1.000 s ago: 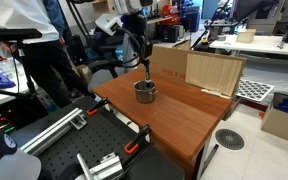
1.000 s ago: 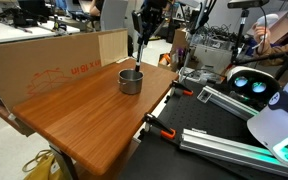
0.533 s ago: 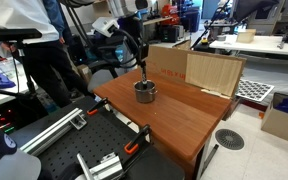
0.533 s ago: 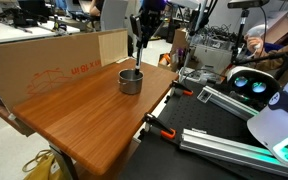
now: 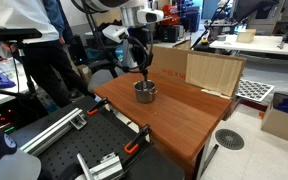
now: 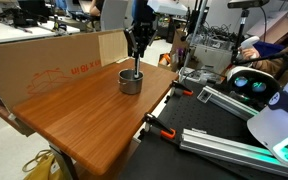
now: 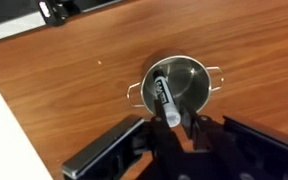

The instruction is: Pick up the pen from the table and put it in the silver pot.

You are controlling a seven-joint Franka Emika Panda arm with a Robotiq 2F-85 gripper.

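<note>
The silver pot stands on the reddish-brown table near its far edge; it also shows in the other exterior view and in the wrist view. My gripper hangs straight above the pot in both exterior views. It is shut on the whitish-grey pen. The pen's whitish end sits between the fingers and its dark end points down into the pot's dark inside.
A cardboard box stands along the table's back edge, close behind the pot. A person stands beside the table. Orange-handled clamps and metal rails lie past the table's edge.
My gripper has come down with the pen, from higher above the pot to just over its rim. The pot has not moved.
</note>
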